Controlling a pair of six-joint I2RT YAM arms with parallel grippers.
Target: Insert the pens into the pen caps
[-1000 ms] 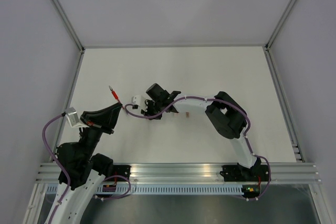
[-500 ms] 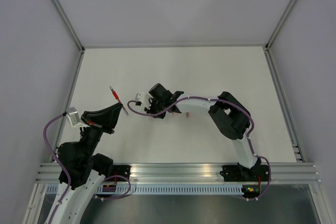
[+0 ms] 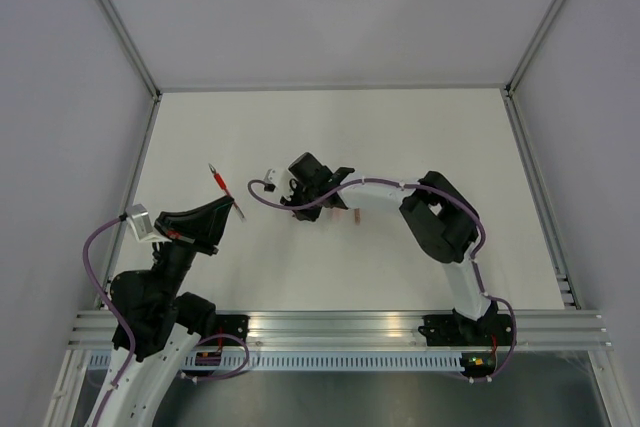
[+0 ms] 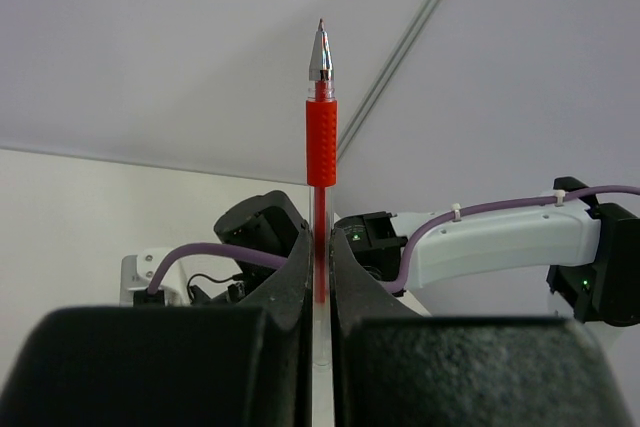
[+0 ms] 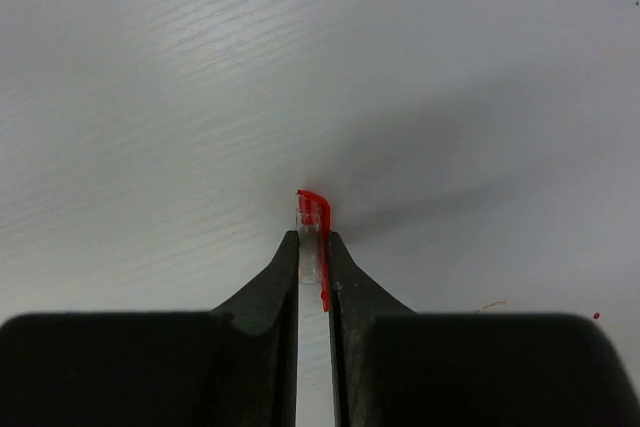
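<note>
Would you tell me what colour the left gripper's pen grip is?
The pen grip is red; clearest in left wrist view.

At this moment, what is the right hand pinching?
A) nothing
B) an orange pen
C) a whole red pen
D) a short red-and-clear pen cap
D: in the right wrist view the right hand is closed on the stubby pen cap, while the red pen sits in the left hand.
</note>
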